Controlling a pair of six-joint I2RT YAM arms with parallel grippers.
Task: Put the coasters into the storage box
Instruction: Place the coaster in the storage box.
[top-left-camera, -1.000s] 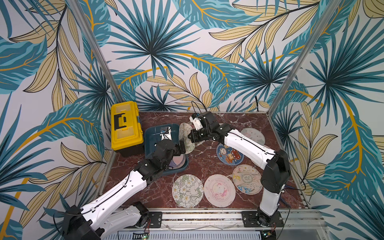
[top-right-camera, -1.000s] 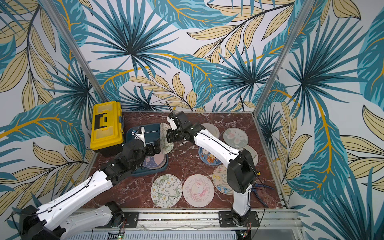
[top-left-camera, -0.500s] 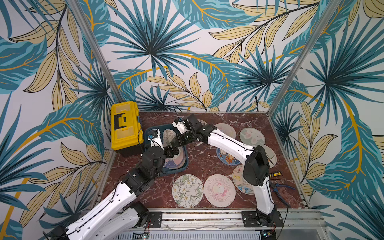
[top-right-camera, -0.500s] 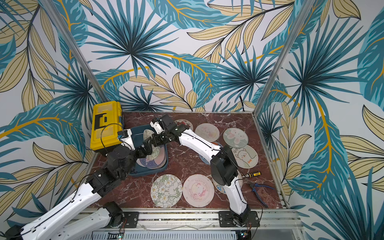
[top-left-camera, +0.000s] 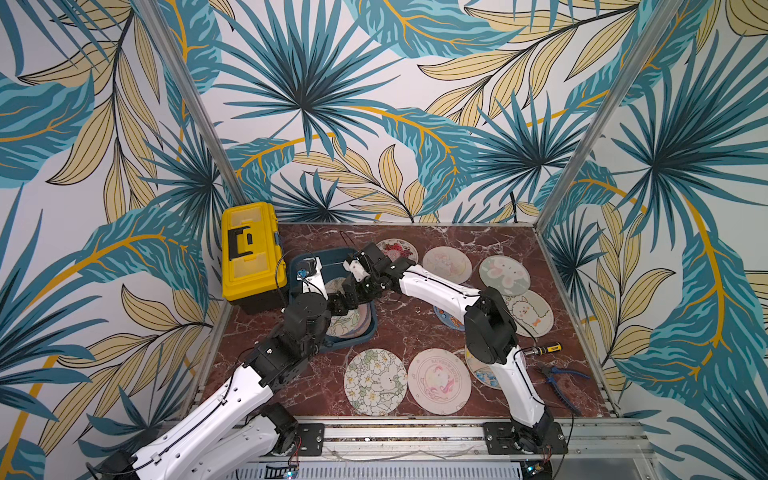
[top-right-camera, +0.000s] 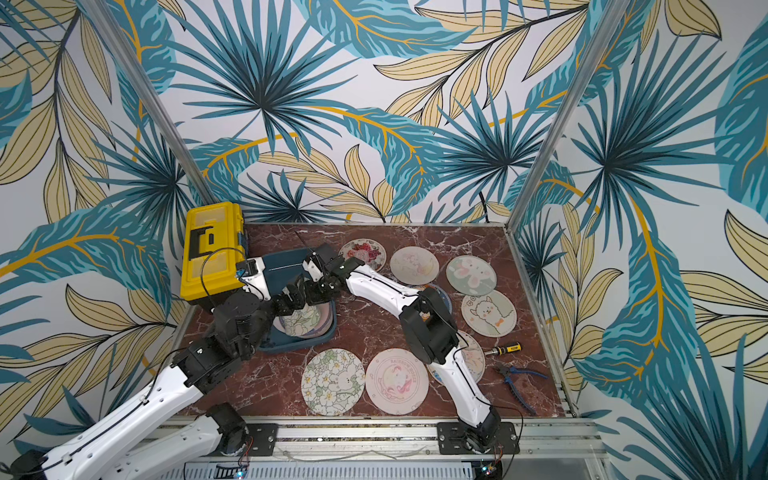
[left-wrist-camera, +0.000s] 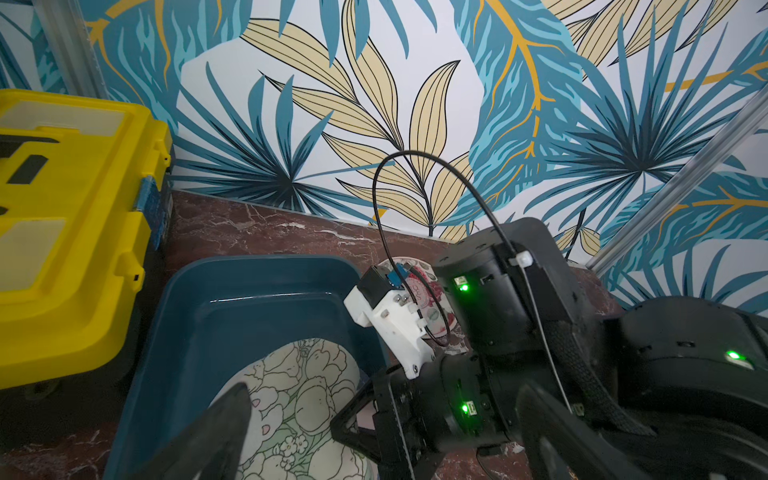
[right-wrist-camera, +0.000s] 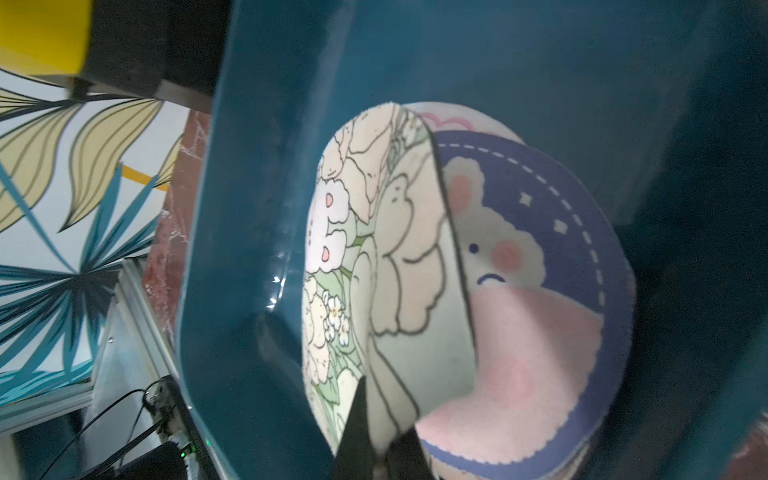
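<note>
The dark teal storage box (top-left-camera: 357, 338) (top-right-camera: 299, 343) sits left of centre beside the toolbox. My right gripper (right-wrist-camera: 376, 419) (top-left-camera: 353, 291) is shut on the edge of a floral coaster (right-wrist-camera: 399, 257) (left-wrist-camera: 299, 399), which bends as it rests inside the box on a blue bear coaster (right-wrist-camera: 540, 249). My left gripper (left-wrist-camera: 384, 388) (top-left-camera: 338, 305) stands open over the box, its fingers on either side of the right gripper, holding nothing. Several coasters lie on the table: a floral one (top-left-camera: 375, 381), a pink one (top-left-camera: 439, 381), an alpaca one (top-left-camera: 528, 313), a rabbit one (top-left-camera: 504, 275).
A yellow toolbox (top-left-camera: 251, 249) stands against the box's left side. A screwdriver (top-left-camera: 542, 349) and blue pliers (top-left-camera: 559, 372) lie at the front right. Patterned walls close in the table on three sides. The right arm partly covers two coasters.
My right gripper has carried the floral coaster leftward from beside the box down into it. The left arm has drawn back toward the front left, staying open.
</note>
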